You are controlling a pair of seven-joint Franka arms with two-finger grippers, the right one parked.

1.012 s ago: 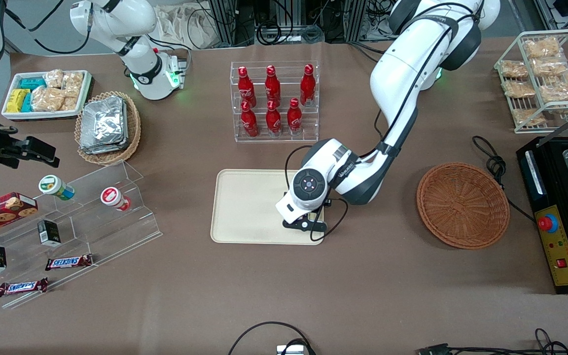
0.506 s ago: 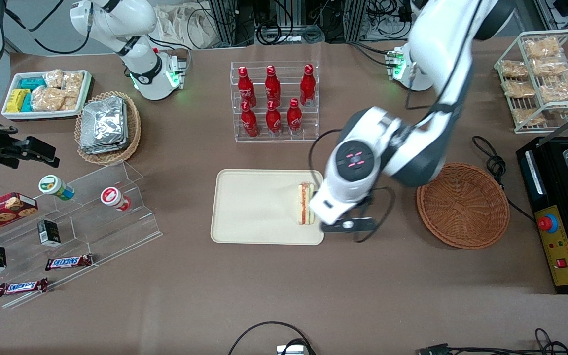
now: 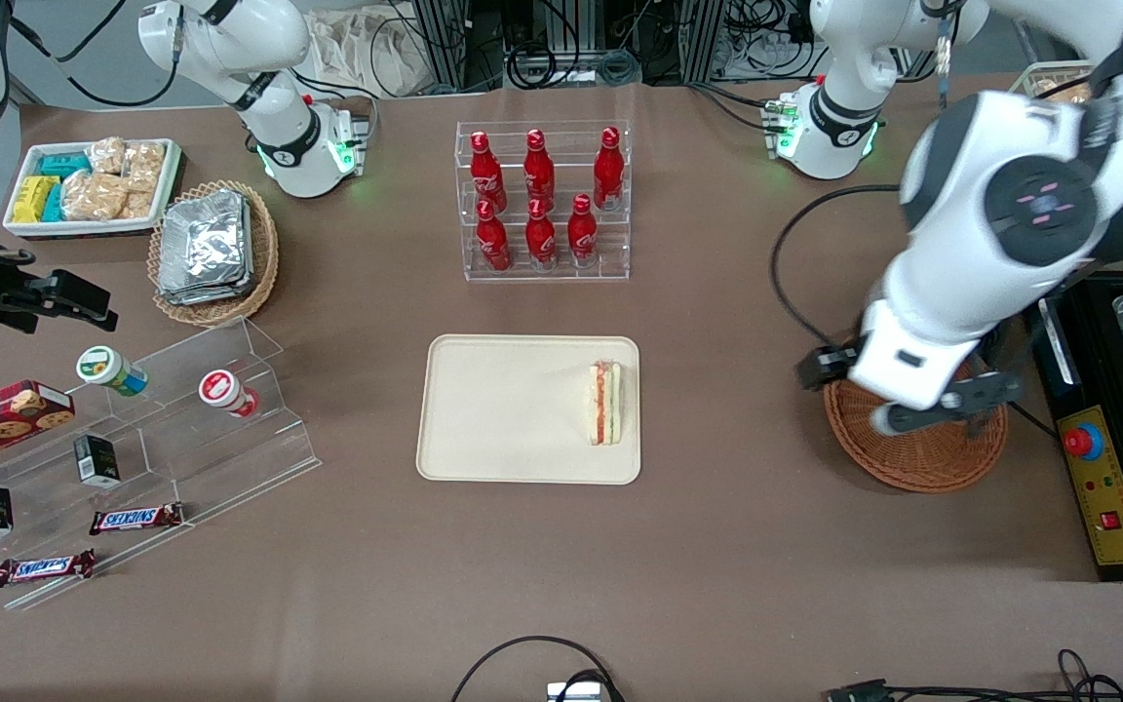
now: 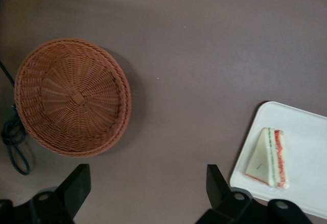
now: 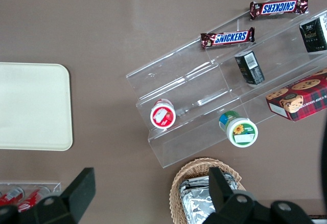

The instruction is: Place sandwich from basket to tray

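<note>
Claw (image 3: 922, 405): hangs above the reddish-brown wicker basket (image 3: 915, 458), over the part of its rim nearest the tray; fingers (image 4: 75, 187) spread wide, nothing between them. In the left wrist view both dark fingers frame bare brown desk (image 4: 204, 55), with the basket and the tray corner each in sight.

Basket: round, shallow, woven; sits on the desk toward the working arm's end. Interior shows only weave, no contents. A black cable (image 3: 976, 317) loops on the desk just beside it.

Tray (image 3: 503, 409): cream-beige, rectangular, rounded corners, low rim; at the middle of the desk, well apart from the basket.

Sandwich (image 3: 605, 403): lies flat in the tray, close to the short edge that faces the basket. White bread wedge; orange-red and green filling layers show along the cut edge. Well apart from the claw.

Surroundings: clear rack of red bottles (image 3: 542, 200) stands farther from the front camera than the tray. Toward the parked arm's end: lighter wicker basket holding foil packs (image 3: 206, 249), white bin of snack packets (image 3: 94, 185), clear stepped stand (image 3: 181, 429) with small cups, boxes and Snickers bars (image 3: 135, 519).
</note>
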